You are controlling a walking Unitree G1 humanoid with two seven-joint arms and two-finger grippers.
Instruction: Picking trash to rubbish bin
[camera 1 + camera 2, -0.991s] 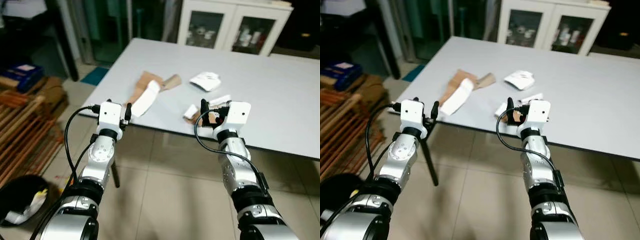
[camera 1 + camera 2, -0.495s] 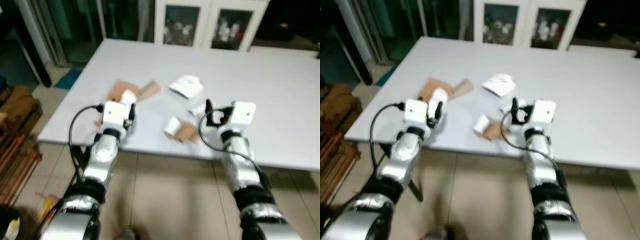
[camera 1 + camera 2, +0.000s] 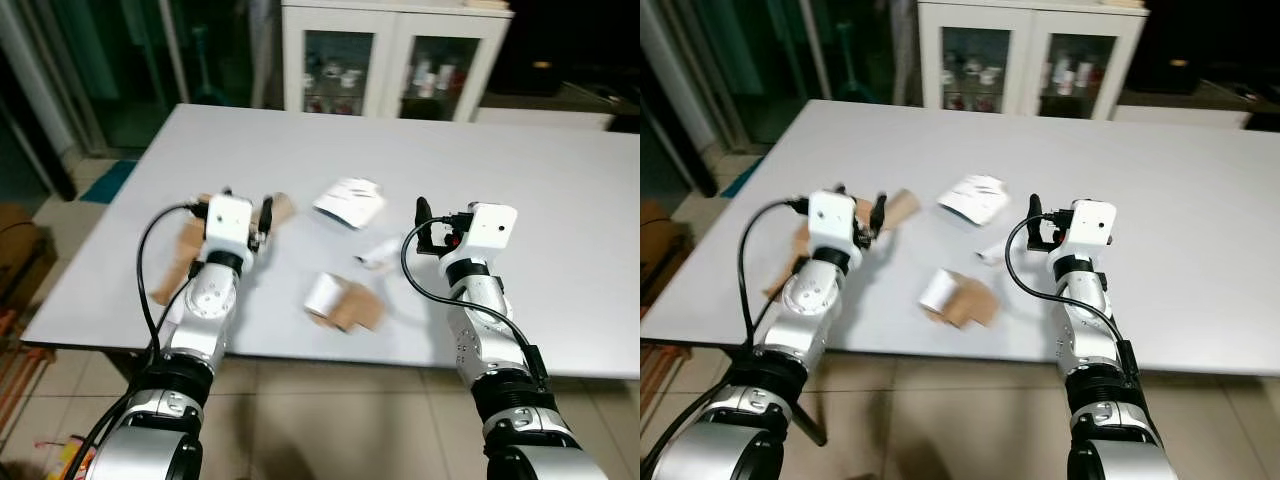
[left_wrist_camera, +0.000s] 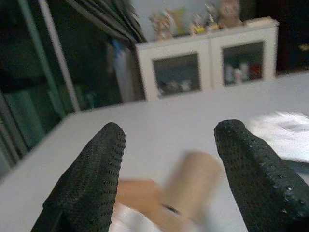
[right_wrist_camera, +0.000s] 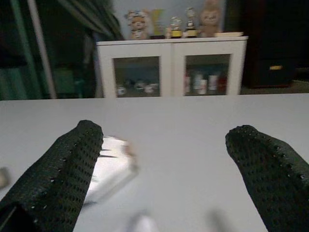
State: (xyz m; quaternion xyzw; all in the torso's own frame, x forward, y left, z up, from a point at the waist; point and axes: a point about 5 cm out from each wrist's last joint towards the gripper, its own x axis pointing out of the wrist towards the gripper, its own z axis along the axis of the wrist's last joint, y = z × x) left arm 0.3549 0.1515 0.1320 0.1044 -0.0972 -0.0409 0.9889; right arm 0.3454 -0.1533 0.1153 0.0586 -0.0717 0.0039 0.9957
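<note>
Brown cardboard tube (image 4: 190,186) blurs between the left hand's (image 4: 169,169) spread fingers.

Dim indoor light; the white table (image 3: 560,200) reflects evenly, dark surroundings. Head views fairly sharp; wrist views soft, with blurred near paper scraps (image 4: 186,193).

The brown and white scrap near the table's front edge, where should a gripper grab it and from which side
Probably by the white rolled end of the scrap, coming down from above. That end stands a little proud of the table, while the brown part lies flat and gives the fingers less to pinch. The right gripper is open and hovers off to the right of it, so it looks nearest.
</note>
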